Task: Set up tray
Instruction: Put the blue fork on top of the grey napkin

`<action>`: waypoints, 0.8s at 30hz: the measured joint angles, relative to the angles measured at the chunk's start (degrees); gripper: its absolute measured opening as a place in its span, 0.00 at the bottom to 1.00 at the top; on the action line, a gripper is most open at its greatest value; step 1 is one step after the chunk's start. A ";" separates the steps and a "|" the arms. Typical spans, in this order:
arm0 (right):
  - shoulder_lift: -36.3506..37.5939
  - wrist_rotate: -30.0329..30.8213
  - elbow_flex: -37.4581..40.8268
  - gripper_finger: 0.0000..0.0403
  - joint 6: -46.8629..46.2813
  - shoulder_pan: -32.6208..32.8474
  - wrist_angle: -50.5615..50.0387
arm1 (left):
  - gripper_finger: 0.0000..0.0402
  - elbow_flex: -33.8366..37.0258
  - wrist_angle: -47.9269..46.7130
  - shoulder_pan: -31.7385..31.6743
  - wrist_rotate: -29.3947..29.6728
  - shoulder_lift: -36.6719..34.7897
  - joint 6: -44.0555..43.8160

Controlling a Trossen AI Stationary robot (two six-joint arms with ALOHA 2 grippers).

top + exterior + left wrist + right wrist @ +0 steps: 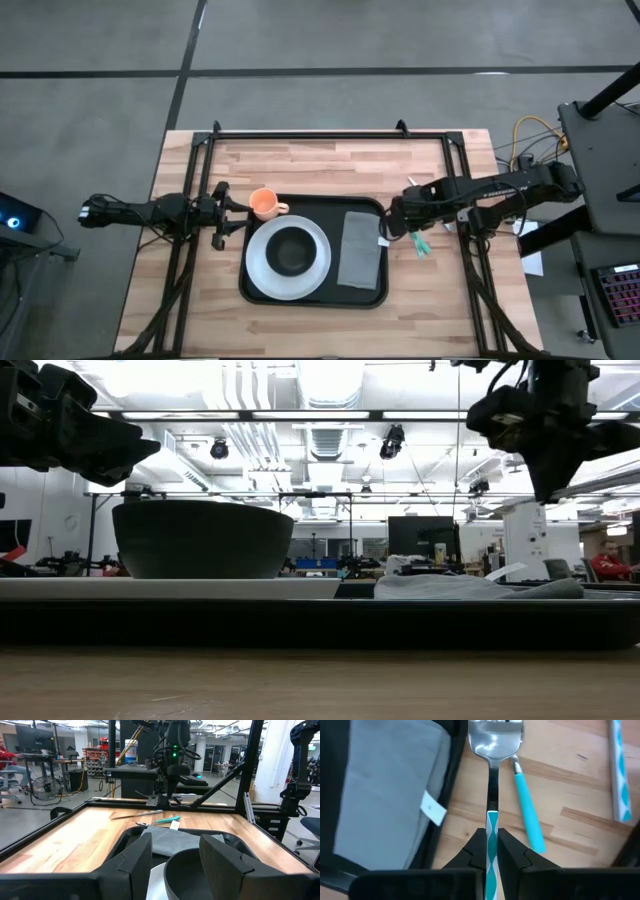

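The left gripper (222,214) waits at the 9 o'clock side of the tray (262,292), its fingers (131,863) partly open and holding nothing. An orange cup (264,204) stands just beside it, at the tray's 10 o'clock corner. The black tray lies in the table's middle and carries a white plate (256,270) with a dark bowl (291,250), and at 3 o'clock a grey napkin (359,250). The right gripper (491,851), just past the tray's 3 o'clock rim, pinches a fork (492,750) by its teal patterned handle. More teal cutlery (527,810) lies beside it on the table (300,160).
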State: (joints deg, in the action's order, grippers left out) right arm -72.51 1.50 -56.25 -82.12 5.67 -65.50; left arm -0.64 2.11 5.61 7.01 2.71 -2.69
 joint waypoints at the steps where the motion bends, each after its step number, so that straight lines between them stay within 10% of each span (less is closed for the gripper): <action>1: 0.00 0.00 0.00 0.03 -0.01 -0.02 -0.61 | 0.36 0.00 0.00 -0.02 0.00 -0.01 0.01; 24: -0.83 6.23 -1.40 0.03 -12.14 4.48 3.17 | 0.36 0.00 0.00 -0.02 0.00 0.01 -0.01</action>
State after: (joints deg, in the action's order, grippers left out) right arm -73.34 7.72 -57.65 -94.26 10.14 -62.33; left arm -0.64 2.11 5.58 7.01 2.72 -2.70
